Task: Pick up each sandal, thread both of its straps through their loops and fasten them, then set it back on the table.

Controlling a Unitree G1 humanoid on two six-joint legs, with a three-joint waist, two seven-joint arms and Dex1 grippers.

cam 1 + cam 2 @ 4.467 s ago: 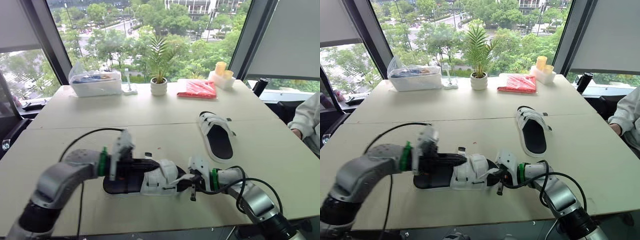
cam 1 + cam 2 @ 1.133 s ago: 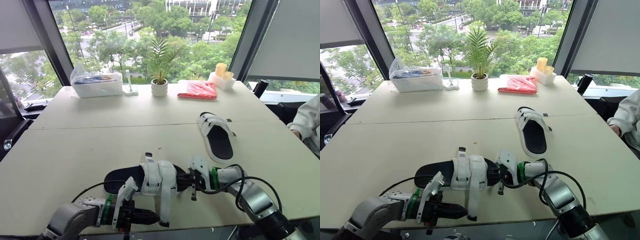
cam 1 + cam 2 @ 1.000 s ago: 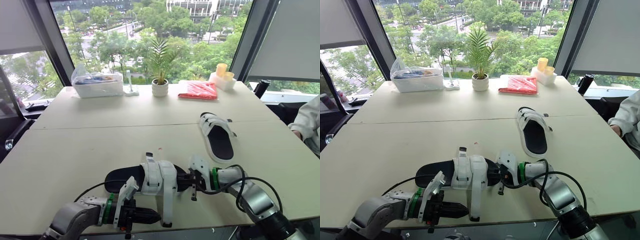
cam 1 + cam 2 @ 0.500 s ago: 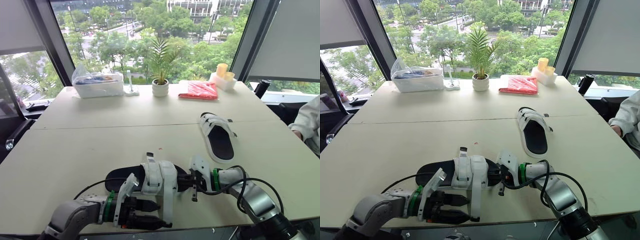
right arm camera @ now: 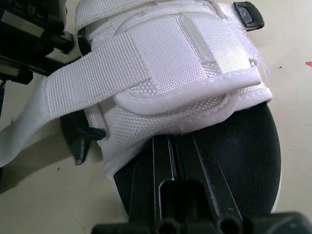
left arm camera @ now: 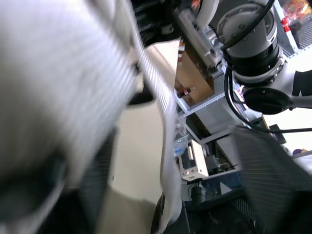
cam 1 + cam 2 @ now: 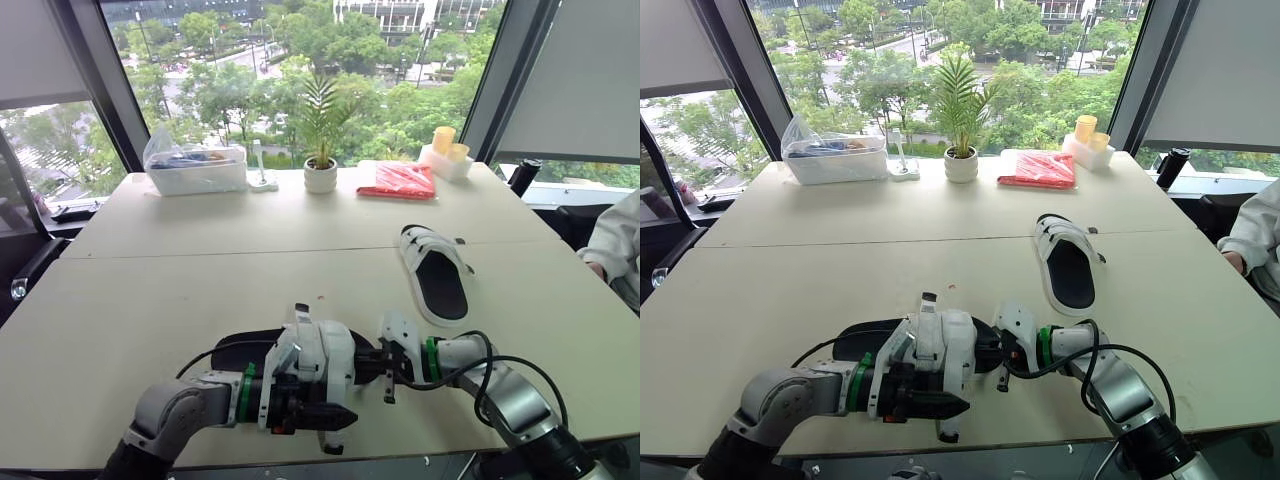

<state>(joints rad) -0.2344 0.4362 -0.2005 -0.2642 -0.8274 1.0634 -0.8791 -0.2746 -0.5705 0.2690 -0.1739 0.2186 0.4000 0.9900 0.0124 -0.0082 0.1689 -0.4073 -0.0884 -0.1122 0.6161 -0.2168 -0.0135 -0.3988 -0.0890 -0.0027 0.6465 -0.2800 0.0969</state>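
Black-soled sandal with white webbing straps [image 7: 250, 352]: flat on beige worktop [image 7: 150, 290], near edge, between grippers. Long axis left–right; strapped end right, bare footbed left. Right gripper [image 7: 368, 362]: closed, lying on footbed, tips under white upper, entering from right. Left gripper [image 7: 335, 413]: at sandal's near side, against loose strap [image 7: 333, 440] trailing toward near edge; open, whether closing cannot tell.

On the table [image 7: 150, 280], the near sandal [image 7: 325, 350] lies at the lower centre of the frame. The far sandal [image 7: 436, 273] lies right of centre, farther back. Along the far edge, left to right, stand a box [image 7: 195, 170], a potted plant [image 7: 320, 176], a packet [image 7: 398, 180] and cups [image 7: 445, 150].
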